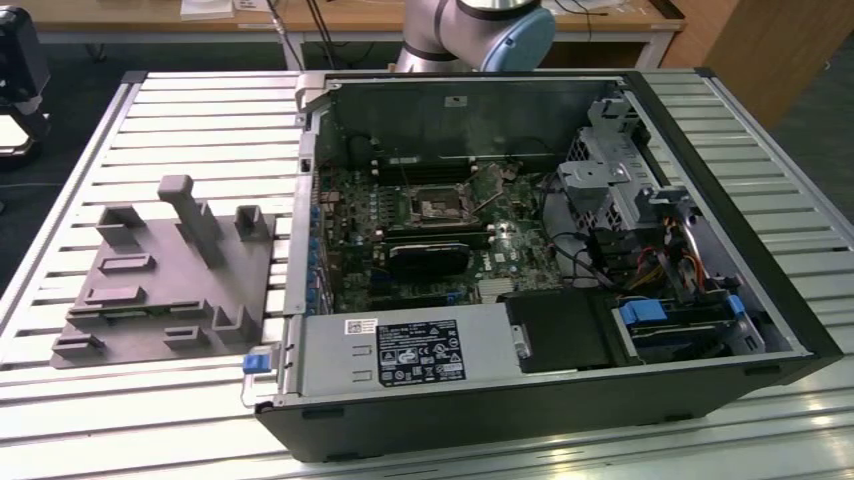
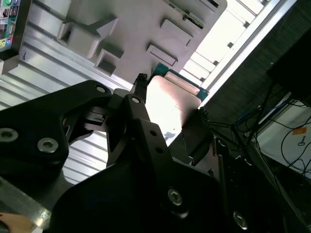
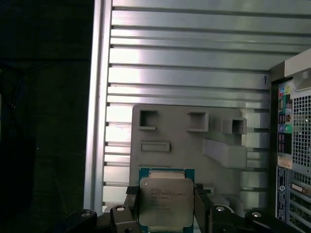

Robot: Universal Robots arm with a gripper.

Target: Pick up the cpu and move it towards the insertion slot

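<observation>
The cpu (image 3: 164, 201), a silvery square chip with a teal-green edge, sits between my gripper's (image 3: 165, 206) two black fingers (image 3: 130, 204), which press its opposite sides. The second wrist view shows the same face of the cpu (image 2: 172, 109) from the gripper's other side, glaring pale, clamped in the gripper (image 2: 170, 107) and held above the grey fixture plate (image 2: 136, 29). That fixture plate (image 3: 184, 145) lies below the chip on the slatted table. In the exterior view the insertion slot (image 1: 438, 207), a dark square in a silvery bracket, is on the green board inside the open computer case.
The open black computer case (image 1: 694, 330) fills the exterior view's right, with a fan card (image 1: 430, 260) below the slot. The grey fixture plate (image 1: 160, 290) with upright blocks lies to its left on the slatted aluminium table (image 1: 174, 120). The case's rear panel (image 3: 294, 145) stands beside the plate.
</observation>
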